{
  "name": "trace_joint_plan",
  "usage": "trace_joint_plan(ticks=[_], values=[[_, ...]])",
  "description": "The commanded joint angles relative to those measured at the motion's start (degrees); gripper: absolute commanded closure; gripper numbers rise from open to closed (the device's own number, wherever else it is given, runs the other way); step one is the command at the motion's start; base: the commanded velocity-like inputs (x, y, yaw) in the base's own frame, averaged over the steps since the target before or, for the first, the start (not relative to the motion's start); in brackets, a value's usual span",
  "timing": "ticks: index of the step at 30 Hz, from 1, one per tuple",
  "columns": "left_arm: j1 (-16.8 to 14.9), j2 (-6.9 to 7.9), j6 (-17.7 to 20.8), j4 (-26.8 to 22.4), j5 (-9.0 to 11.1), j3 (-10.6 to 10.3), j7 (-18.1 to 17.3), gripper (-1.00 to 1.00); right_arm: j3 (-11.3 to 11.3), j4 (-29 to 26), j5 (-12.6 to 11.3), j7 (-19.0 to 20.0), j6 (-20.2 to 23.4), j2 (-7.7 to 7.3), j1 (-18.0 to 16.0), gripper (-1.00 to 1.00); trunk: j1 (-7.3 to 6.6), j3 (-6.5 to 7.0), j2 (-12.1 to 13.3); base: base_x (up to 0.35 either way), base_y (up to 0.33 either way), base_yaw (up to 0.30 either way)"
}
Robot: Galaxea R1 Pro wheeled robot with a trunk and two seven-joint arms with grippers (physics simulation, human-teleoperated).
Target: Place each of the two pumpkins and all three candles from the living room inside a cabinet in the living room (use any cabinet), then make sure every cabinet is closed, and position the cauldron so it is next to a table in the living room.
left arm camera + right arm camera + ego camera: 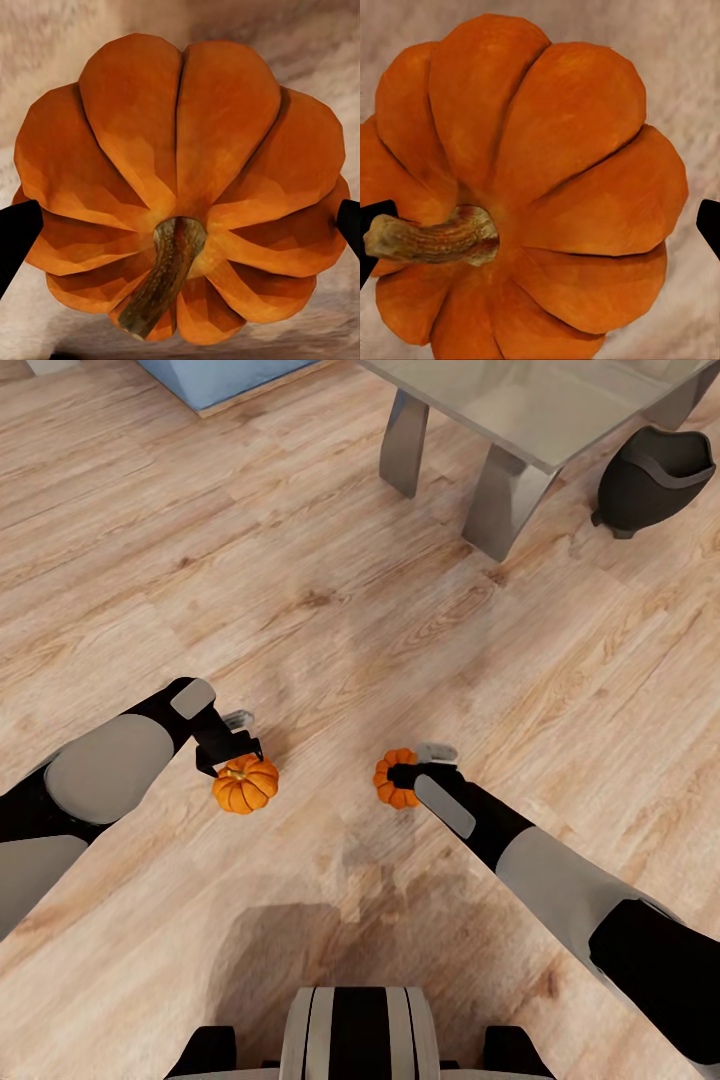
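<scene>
**Pumpkins between my fingers, one at each gripper**

Pumpkins sit on the light wood plank floor (330, 610) in front of me, well apart from each other. The left pumpkin (245, 784) rests just under my left gripper (232, 752); in my left wrist view that pumpkin (180, 187) lies stem toward the camera, with a dark fingertip (16, 232) at each flank. The tips meet the edges of the rind, but I cannot tell whether they press on it or only bracket it.

The right pumpkin (392, 778) is partly hidden behind my right gripper (412, 768). From my right wrist view this pumpkin (517, 187) has its stem pointing sideways toward one fingertip (375, 225), the other tip showing at the far edge, just beside the rind. Here too I cannot tell if the grip is closed on it.

Farther ahead stands a glass-topped table (540, 410) on grey angled legs, and just beside it the black cauldron (655, 480), upright on the floor. A blue-upholstered piece of furniture (225, 375) shows at the top edge.
</scene>
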Motion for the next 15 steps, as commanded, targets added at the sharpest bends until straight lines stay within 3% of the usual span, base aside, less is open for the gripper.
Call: trace_joint_plan(ticks=[1, 15], values=[[-0.02, -0.01, 0.17, -0.03, 0.2, 0.22, 0.45, 1.0, 0.3, 2.95, -0.65, -0.31, 0.17, -0.05, -0.03, 1.0, 0.0, -0.04, -0.01, 0.0, 0.0, 0.0], [-0.04, -0.01, 0.15, 0.03, 0.2, 0.22, 0.45, 1.0, 0.24, 4.81, -0.58, 0.08, -0.04, -0.15, -0.02, 1.0, 0.0, -0.04, -0.01, 0.0, 0.0, 0.0]])
